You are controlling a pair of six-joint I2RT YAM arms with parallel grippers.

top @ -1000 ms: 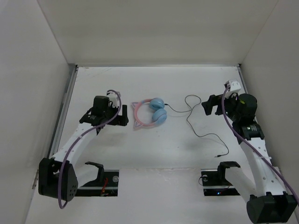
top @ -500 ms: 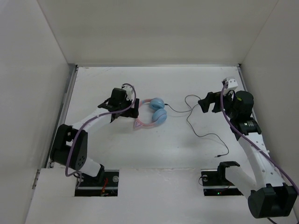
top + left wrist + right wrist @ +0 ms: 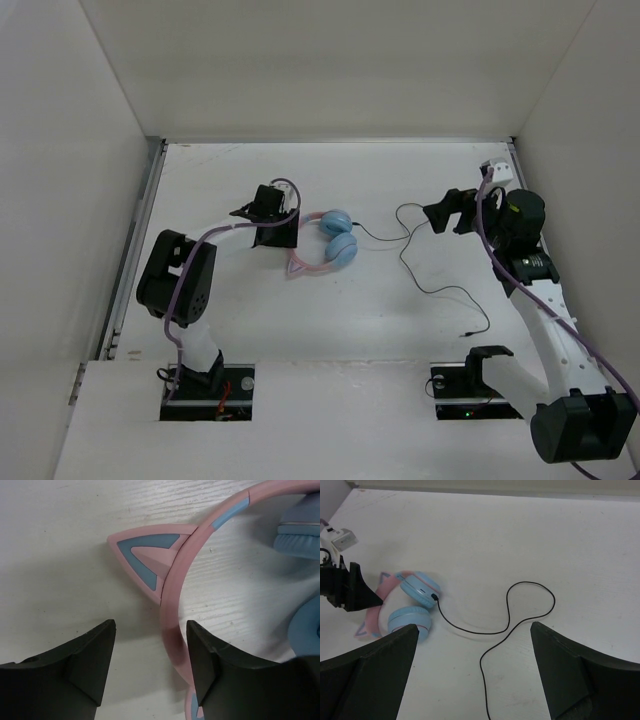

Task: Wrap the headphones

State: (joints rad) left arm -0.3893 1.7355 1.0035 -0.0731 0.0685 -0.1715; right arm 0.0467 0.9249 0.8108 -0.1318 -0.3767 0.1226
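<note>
Headphones [image 3: 325,240]: flat on white worktop [image 3: 400,180], left of centre, ear cups side by side.
Cable [image 3: 420,270]: black, runs loosely rightward from one cup, looping toward the near edge.
Left claw [image 3: 150,650]: fingers apart, low at the worktop, pink headband [image 3: 172,580] lying between them, not clamped.
Right claw [image 3: 474,630]: fingers wide apart, empty, raised near the cable's loop.

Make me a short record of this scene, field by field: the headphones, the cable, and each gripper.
headphones: lying flat on the table
cable: loose, uncoiled, plugged into one ear cup
left gripper: open, low at the headband beside a cat ear, band between its fingers
right gripper: open, raised over the cable, holding nothing
wrapping: not yet begun
</note>
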